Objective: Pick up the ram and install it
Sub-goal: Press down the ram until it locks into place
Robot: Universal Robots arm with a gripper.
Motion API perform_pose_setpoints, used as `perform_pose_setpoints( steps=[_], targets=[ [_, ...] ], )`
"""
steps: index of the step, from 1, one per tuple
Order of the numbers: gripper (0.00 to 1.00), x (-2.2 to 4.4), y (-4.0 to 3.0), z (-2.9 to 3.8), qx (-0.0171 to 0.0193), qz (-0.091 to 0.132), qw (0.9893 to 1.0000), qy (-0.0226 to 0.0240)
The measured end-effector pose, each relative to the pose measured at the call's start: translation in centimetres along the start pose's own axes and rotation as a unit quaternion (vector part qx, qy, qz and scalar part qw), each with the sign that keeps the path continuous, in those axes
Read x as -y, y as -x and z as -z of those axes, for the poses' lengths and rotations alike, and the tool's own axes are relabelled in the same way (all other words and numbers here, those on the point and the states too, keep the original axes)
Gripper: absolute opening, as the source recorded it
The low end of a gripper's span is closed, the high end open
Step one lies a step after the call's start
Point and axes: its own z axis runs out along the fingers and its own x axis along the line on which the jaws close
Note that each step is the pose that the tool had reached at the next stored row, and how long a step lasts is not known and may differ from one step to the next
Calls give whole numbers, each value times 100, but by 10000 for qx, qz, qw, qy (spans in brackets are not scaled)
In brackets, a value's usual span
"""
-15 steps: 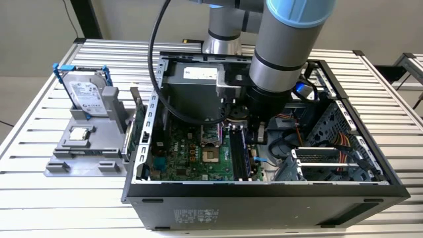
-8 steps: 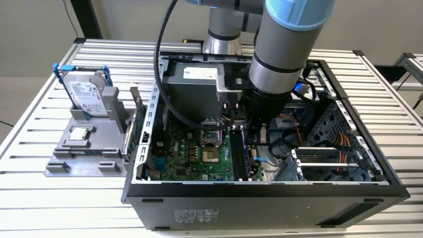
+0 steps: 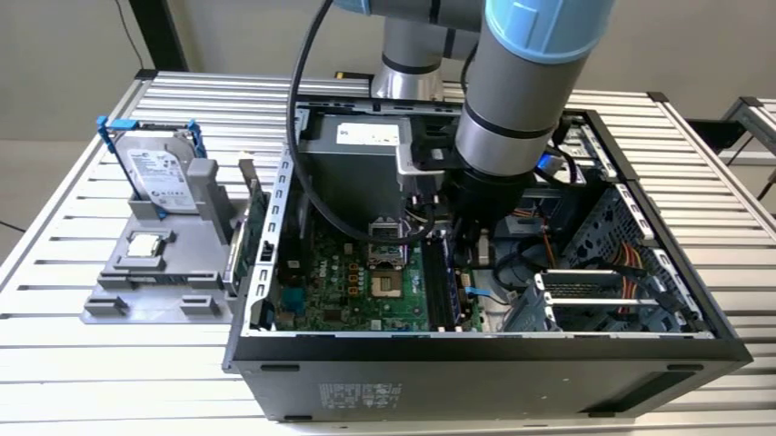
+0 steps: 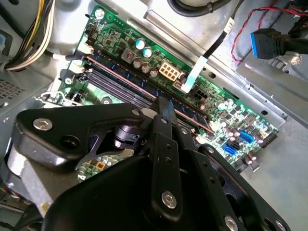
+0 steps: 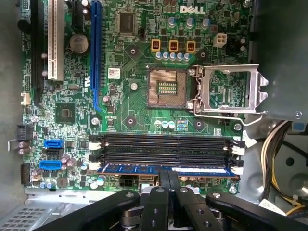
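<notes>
Slatted metal bench (image 3: 109, 363); we see gripper (image 5: 168, 179) fingers together atop ram (image 5: 163, 170) in slot; uneven pressing may leave it half-seated.

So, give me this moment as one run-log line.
arm: inside open black computer case | gripper: shut on slim blue-labelled ram stick | ram: in outermost black memory slot of green motherboard | seating: cannot tell

White lettering (image 5: 192, 8) on motherboard (image 5: 120, 120)
</notes>
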Motion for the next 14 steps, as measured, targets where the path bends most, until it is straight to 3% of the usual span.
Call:
perform_pose_setpoints(
  steps=[5,11,14],
  targets=[
    [0,0,1,-7,1,1,10000,0],
    [0,0,0,-90,-3,1,10000,-5],
    [0,1,-10,-96,-5,1,10000,-5]
  ],
)
